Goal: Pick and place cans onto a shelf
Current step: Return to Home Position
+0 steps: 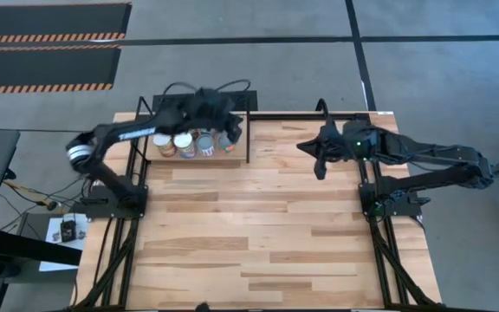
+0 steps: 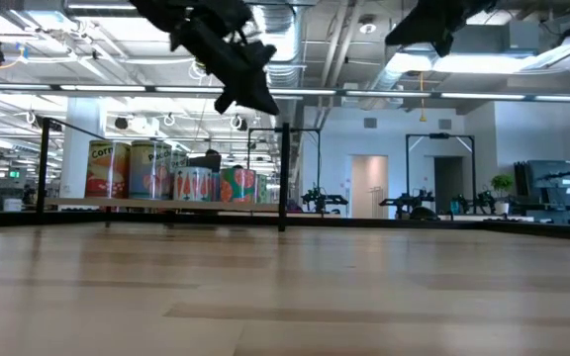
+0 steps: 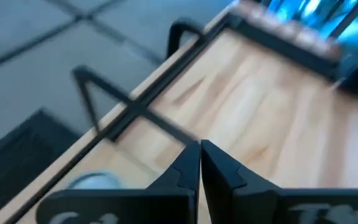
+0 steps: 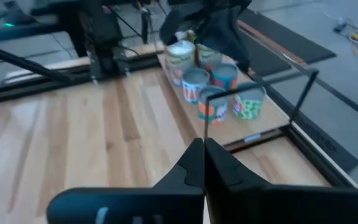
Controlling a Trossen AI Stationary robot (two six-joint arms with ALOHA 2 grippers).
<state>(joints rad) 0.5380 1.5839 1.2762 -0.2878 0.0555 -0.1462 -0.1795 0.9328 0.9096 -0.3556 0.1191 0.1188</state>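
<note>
Several cans (image 1: 187, 144) stand upright in a cluster on the shelf (image 1: 232, 156), a light-wood board in a black rod frame at the table's far left. They also show in the low view (image 2: 171, 173) and the right wrist view (image 4: 216, 87). My left gripper (image 1: 230, 130) hangs above the right end of the cluster (image 2: 253, 97), shut and empty (image 3: 199, 149). One can top (image 3: 92, 182) shows beside its fingers. My right gripper (image 1: 319, 166) is raised over the table's far right, shut and empty (image 4: 204, 149).
The shelf's black upright rods (image 1: 249, 137) rise around the cans. The plank tabletop (image 1: 258, 234) stretches bare in front of the shelf. Both arm bases (image 1: 119, 201) (image 1: 388, 201) stand at the table's left and right sides.
</note>
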